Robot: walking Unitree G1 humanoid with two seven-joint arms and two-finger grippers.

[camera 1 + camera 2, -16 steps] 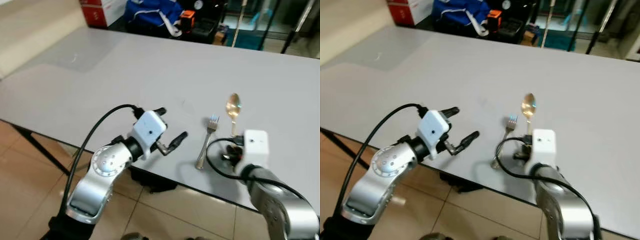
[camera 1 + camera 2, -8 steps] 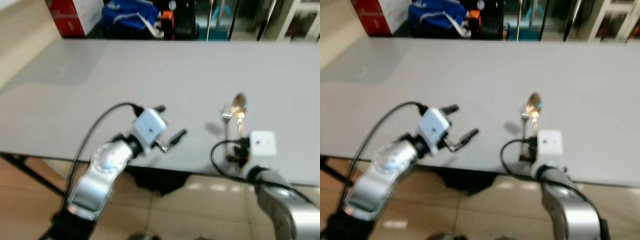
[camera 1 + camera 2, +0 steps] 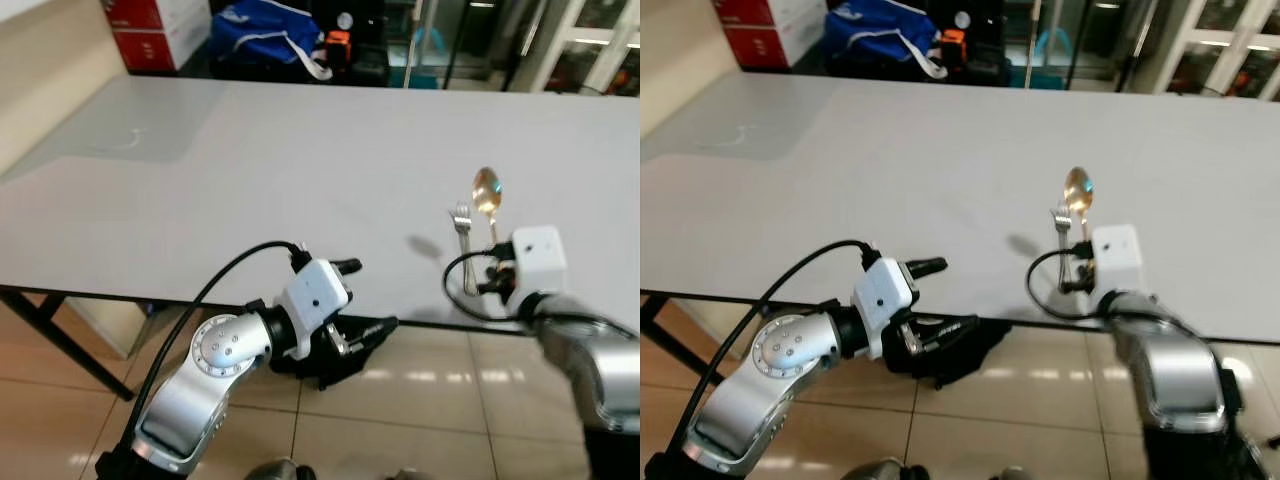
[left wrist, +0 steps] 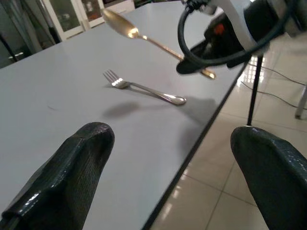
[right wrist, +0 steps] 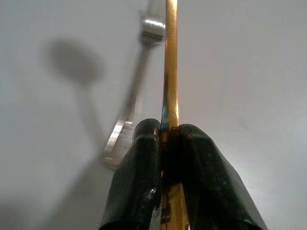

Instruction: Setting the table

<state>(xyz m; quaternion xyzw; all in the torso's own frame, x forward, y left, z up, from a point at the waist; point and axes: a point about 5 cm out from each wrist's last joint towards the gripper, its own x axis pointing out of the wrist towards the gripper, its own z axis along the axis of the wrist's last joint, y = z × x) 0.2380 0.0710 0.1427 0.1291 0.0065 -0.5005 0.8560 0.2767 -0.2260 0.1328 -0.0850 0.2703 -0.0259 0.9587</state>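
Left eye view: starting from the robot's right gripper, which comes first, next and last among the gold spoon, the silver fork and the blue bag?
1. Gold spoon: clamped in the right gripper, its bowl pointing away over the table.
2. Silver fork: lying on the grey table just to the spoon's left.
3. Blue bag: beyond the table's far edge, to the left.

beyond the far edge of the grey worktop sat a blue bag with white straps, a red and white box beside it at the corner, and glass doors further along, over a glossy beige tiled floor.
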